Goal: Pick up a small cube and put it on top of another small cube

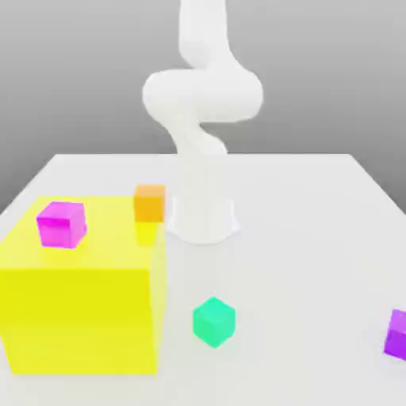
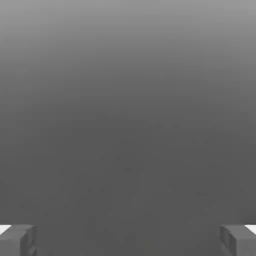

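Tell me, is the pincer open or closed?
Open. The pincer has its two fingers far apart, with nothing between them.

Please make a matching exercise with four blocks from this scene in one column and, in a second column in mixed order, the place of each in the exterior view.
Things:
1. teal-green cube
2. magenta cube
3. orange cube
4. purple cube

Places:
A. at the exterior view's right edge, on the table
B. on top of the big yellow block, on the left
C. on the table in front of the arm's base, to the right of the yellow block
D. on top of the yellow block, at its far right corner

Pairs: 1-C, 2-B, 3-D, 4-A
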Controlling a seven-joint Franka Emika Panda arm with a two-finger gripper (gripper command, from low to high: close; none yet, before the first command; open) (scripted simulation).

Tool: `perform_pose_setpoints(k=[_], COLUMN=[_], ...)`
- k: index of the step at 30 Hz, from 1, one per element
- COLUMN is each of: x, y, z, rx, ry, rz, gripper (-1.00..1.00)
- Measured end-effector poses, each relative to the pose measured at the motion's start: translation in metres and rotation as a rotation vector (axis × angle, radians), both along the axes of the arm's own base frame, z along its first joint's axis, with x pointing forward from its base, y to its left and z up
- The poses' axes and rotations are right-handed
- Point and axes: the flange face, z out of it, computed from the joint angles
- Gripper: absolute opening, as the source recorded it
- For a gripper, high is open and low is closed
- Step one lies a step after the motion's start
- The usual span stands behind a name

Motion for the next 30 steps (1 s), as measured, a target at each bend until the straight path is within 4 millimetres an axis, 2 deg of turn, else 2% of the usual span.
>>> perform_pose_setpoints(k=[4, 6, 9, 13, 15, 18, 20, 26, 27, 30], x=[0.04, 0.051, 0.056, 0.041, 0.024, -0.014, -0.022, -0.026, -0.027, -0.027], y=[0.002, 0.006, 0.012, 0.02, 0.022, 0.022, 0.022, 0.021, 0.021, 0.021], z=[-0.099, -0.149, -0.224, -0.325, -0.376, -0.447, -0.47, -0.521, -0.527, -0.527], rx=[-0.058, -0.086, -0.13, -0.192, -0.227, -0.28, -0.292, -0.296, -0.294, -0.294], ry=[0.142, 0.21, 0.311, 0.453, 0.529, 0.646, 0.67, 0.679, 0.679, 0.68], rz=[0.131, 0.197, 0.301, 0.45, 0.535, 0.666, 0.696, 0.706, 0.705, 0.706], gripper=[0.0, 0.0, 0.0, 0.0, 0.0, 0.0, 0.0, 0.0, -1.0, -1.0])
